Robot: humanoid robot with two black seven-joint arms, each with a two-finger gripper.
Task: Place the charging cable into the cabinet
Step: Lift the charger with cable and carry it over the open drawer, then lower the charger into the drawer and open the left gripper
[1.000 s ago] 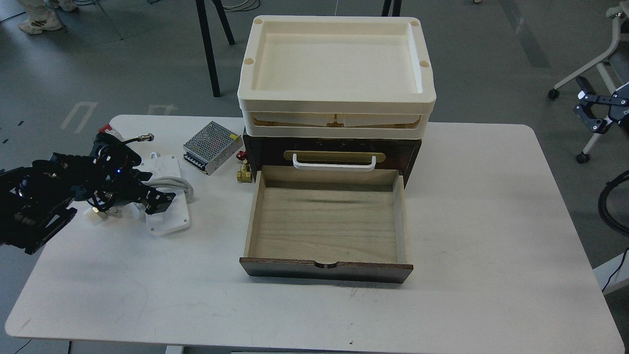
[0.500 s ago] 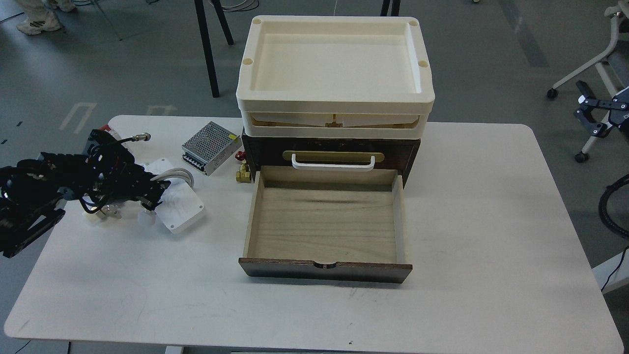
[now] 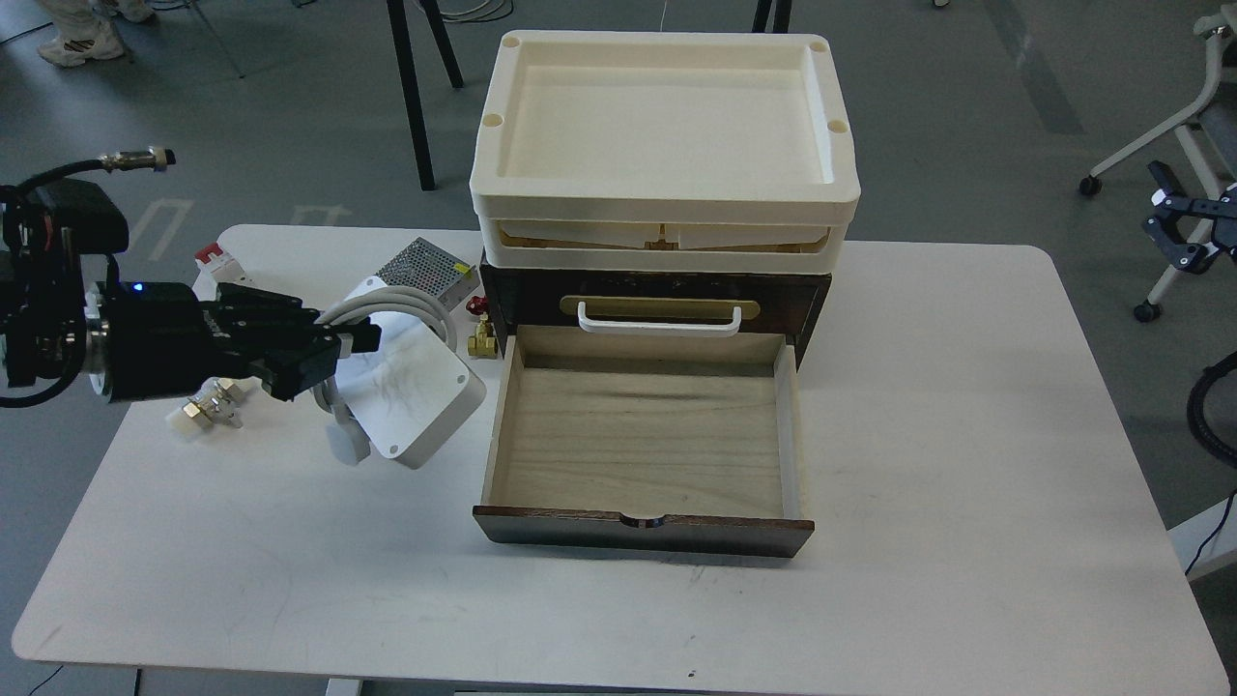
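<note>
While the drawer stands open: the left pincer [image 3: 333,353] pinches the charging cable [image 3: 411,391] by its looped cord, raised off the worktop [image 3: 918,435] near the left edge.
Key relation: the cabinet [image 3: 647,440] drawer mouth lies just to the right of the brick; the brick's long axis tilts toward it.
Nearer arm: left; the right pincer [image 3: 1193,232] hangs beyond the right edge, and I cannot tell its state.
Materials: smooth scuffed white plastic brick with rounded corners; pale wood drawer floor; dark brown front; cream tray [image 3: 667,198] on top.
</note>
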